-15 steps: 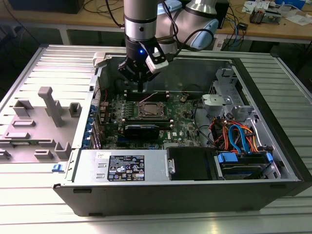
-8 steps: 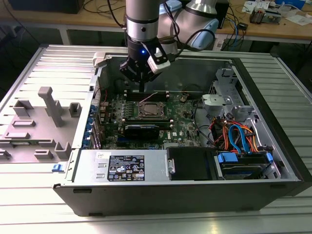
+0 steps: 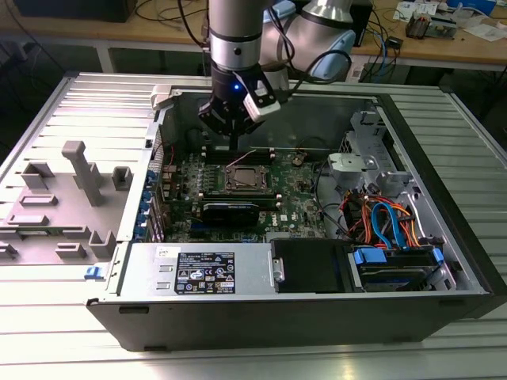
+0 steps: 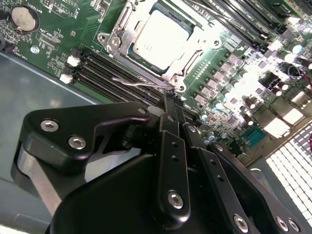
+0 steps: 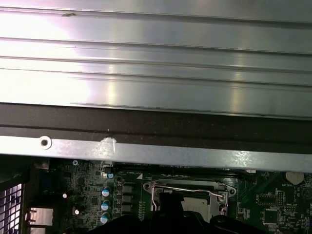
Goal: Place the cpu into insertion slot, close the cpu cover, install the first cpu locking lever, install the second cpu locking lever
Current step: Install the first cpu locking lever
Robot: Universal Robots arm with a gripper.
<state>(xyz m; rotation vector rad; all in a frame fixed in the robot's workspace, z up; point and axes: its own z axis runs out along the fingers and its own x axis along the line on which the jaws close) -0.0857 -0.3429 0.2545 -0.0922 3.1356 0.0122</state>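
The cpu (image 4: 158,36), a silvery square chip, lies in the insertion slot (image 4: 192,51) on the green motherboard. The cpu cover (image 4: 123,33) lies flat around it, with the chip showing through its window. A thin wire locking lever (image 4: 130,82) juts out beside the socket, its hooked end free. In the exterior view it stands raised behind the cpu (image 3: 244,180). My gripper (image 4: 170,101) is shut with nothing seen between its black fingers, its tips just beside that lever. In the exterior view the gripper (image 3: 234,144) hovers just behind the socket. The first wrist view shows it (image 5: 168,200) in front of the socket.
Long black memory slots (image 4: 105,68) run along the socket, and a coin battery (image 4: 24,18) sits nearby. The case walls (image 3: 269,99) surround the board. A power supply (image 3: 206,271) and drive cables (image 3: 380,222) fill the front. A grey fixture tray (image 3: 63,198) lies at the exterior view's left.
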